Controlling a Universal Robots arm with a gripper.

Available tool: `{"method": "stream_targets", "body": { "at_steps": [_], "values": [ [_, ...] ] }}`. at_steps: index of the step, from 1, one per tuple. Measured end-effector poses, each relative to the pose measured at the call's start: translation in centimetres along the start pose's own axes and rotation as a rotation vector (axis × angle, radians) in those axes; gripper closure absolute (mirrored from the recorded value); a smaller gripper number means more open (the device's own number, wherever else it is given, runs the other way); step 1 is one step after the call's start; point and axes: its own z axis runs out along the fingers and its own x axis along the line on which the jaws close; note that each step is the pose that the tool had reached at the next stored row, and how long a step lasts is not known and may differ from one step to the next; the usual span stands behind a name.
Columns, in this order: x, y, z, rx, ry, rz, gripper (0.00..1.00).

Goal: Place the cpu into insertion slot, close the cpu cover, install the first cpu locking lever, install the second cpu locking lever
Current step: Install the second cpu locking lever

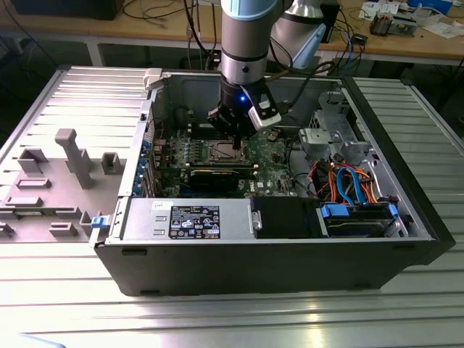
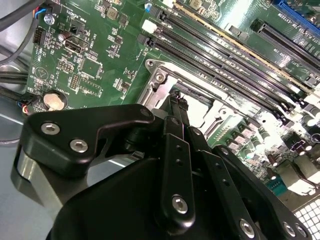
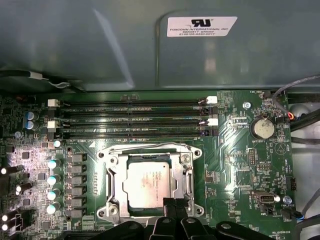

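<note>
Hand (image 3: pixel 170 204) sits w/ fingertips pinched together right at the cpu cover's (image 3: pixel 150 152) edge, holding nothing afaict. Cpu (image 3: pixel 148 182) is seated in the insertion slot, cover down around it. Memory slots (image 3: pixel 132 120) at 12 o'clock in the first wrist view, coin battery (image 3: pixel 262 128) approx 2.
</note>
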Motion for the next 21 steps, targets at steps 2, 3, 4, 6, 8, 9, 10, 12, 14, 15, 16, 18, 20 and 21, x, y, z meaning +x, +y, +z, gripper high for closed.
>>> {"method": "stream_targets", "body": {
  "at_steps": [2, 3, 4, 6, 8, 9, 10, 12, 14, 15, 16, 18, 20, 21],
  "values": [
    [0.00, -0.03, 0.00, 0.0000, 0.0000, 0.000, 0.89],
    [0.00, -0.05, 0.00, 0.0000, 0.0000, 0.000, 0.89],
    [0.00, -0.07, 0.00, 0.0000, 0.0000, 0.000, 0.89],
    [0.00, -0.09, 0.00, 0.0000, 0.0001, 0.000, 0.89],
    [0.00, -0.14, -0.01, 0.0000, 0.0000, 0.000, 0.89],
    [0.00, -0.16, -0.01, 0.0000, 0.0000, 0.000, 0.89],
    [0.00, -0.18, -0.01, 0.0000, 0.0000, 0.000, 0.89],
    [0.00, -0.21, -0.01, 0.0000, 0.0001, 0.000, 0.89],
    [0.00, -0.26, -0.01, 0.0000, 0.0000, 0.000, 0.89],
    [0.00, -0.28, -0.01, 0.0000, 0.0000, 0.000, 0.89],
    [-0.01, -0.42, -0.02, 0.0000, 0.0001, 0.000, 0.89],
    [-0.01, -0.47, -0.03, 0.0001, 0.0001, 0.000, 0.89],
    [-0.02, -0.46, -0.33, 0.0005, 0.0000, 0.000, 0.89],
    [-0.03, -0.43, -0.92, 0.0005, 0.0000, 0.000, 0.89]
  ]
}}
